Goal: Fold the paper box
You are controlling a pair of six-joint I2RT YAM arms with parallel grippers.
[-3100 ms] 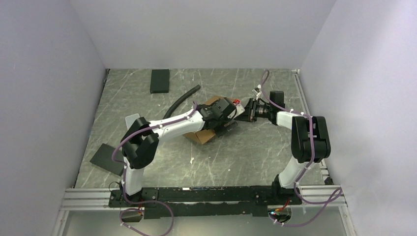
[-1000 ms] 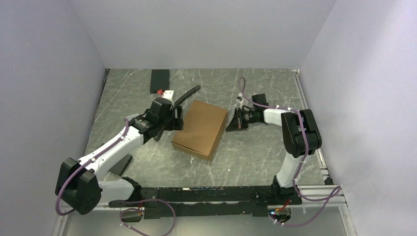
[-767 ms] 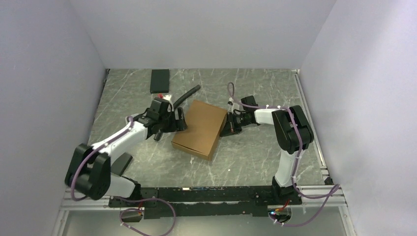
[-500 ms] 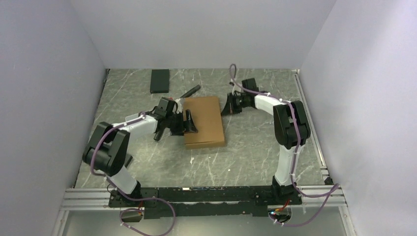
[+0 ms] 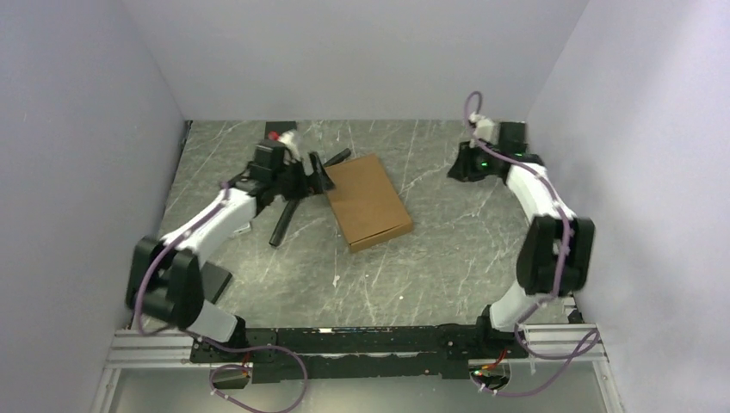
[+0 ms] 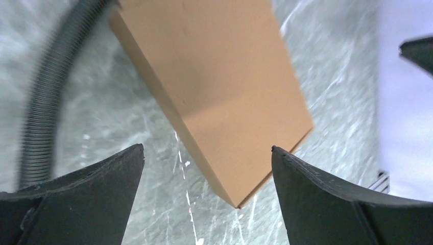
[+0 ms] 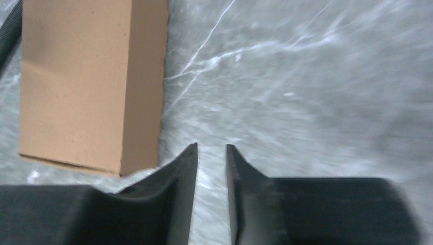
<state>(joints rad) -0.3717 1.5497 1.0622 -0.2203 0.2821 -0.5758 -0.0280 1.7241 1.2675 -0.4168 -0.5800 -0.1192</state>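
Observation:
The paper box is a shut, shallow brown cardboard box lying flat mid-table, turned at an angle. My left gripper hovers just off the box's back left edge, wide open and empty. In the left wrist view, the paper box runs away from my left gripper, one corner pointing between the black fingers. My right gripper is at the back right, well apart from the box. In the right wrist view my right gripper shows a narrow gap holding nothing, and the paper box lies off to the left.
A black ribbed hose lies on the table left of the box, under my left arm, and shows as hose in the left wrist view. A flat black block sits at the near left. Walls close in on three sides.
The box has turned on the table to a new angle. My left gripper moved toward the back and stayed wide open. My right arm swung away to the back right, its jaws parting slightly.

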